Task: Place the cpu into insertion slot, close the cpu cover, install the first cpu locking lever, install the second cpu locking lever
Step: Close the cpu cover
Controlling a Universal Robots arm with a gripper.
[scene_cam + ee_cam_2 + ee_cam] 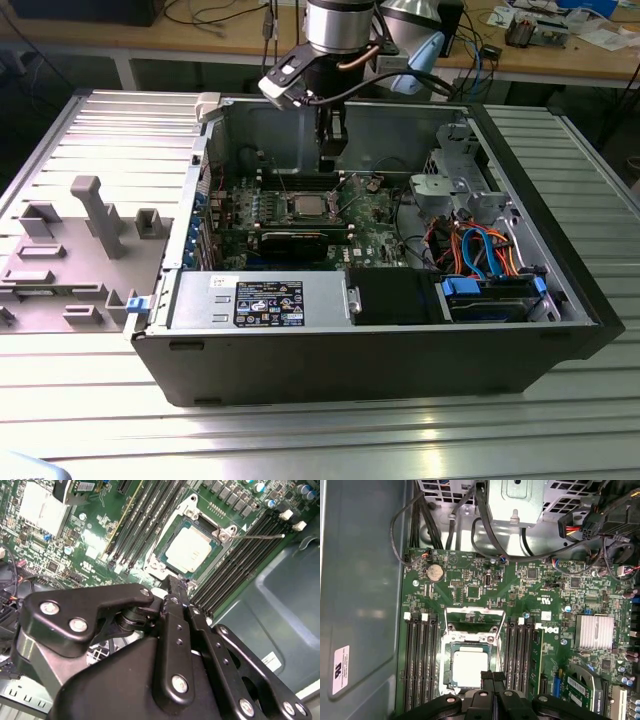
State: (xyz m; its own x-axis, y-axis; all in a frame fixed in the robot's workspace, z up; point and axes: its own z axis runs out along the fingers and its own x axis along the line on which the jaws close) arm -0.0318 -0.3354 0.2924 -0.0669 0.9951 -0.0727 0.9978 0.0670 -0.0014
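Observation:
The cpu (469, 666) (191, 551) (305, 207), a pale silvery square chip, lies flat in the insertion slot (446, 666) (159, 566) on the green motherboard. The cpu cover (472, 610), a thin silvery frame, stands tilted up at the slot's edge, off the chip. From a socket corner, a thin wire locking lever (260, 536) sticks out over the memory slots. My gripper (175, 583) (492, 676) (332, 150) hovers above the slot's edge, apart from the chip. It is shut with nothing held.
Black memory slots (420, 665) (520, 655) flank the socket on both sides. A finned heatsink (594, 631), cables (485, 525), the drive cage (460, 170) and the case's grey wall (360, 605) surround the board. A grey fixture (95, 215) stands outside the case.

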